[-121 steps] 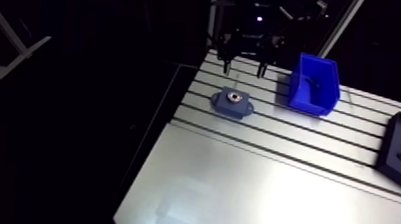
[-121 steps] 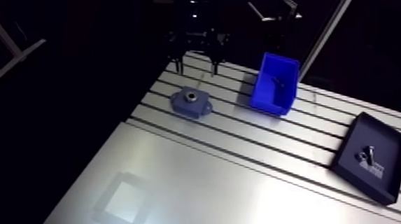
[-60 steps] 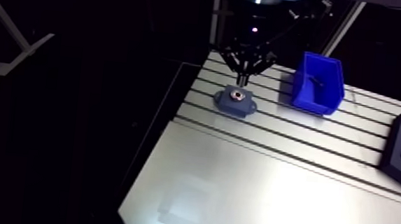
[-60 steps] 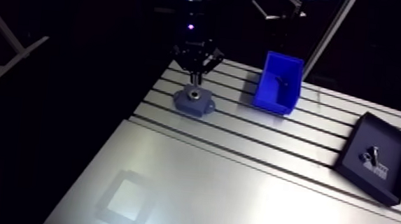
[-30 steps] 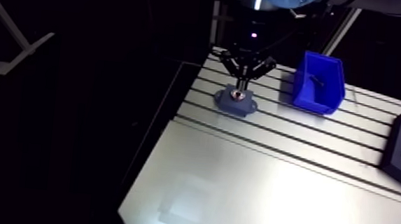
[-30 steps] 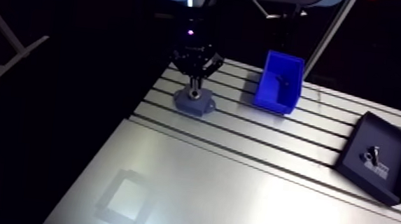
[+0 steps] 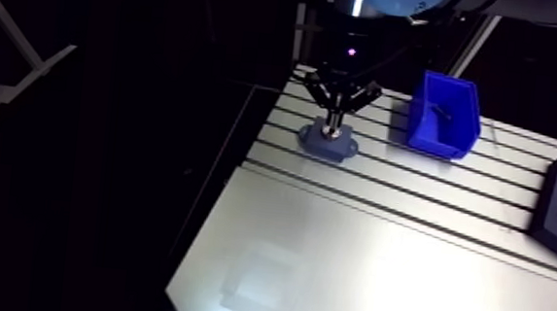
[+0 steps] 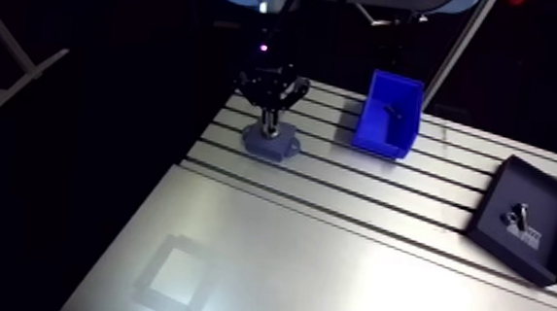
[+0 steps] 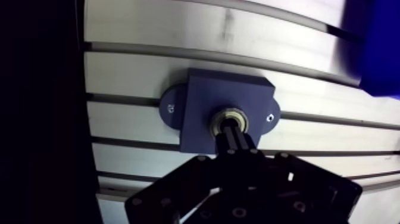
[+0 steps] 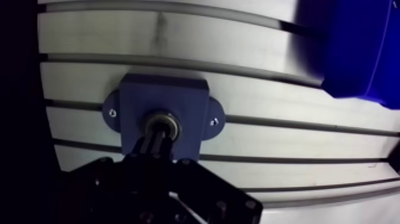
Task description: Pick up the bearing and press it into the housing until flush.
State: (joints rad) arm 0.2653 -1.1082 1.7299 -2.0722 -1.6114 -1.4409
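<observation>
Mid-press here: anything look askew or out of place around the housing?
Nothing stands out. The bearing sits centred in the housing, which lies flat on the slotted table; the shut jaws rest on the bearing's middle. Flushness cannot be judged.

A blue bin [image 7: 443, 115] stands near the housing [image 7: 328, 143]; the table [image 7: 379, 265] around lies open.
</observation>
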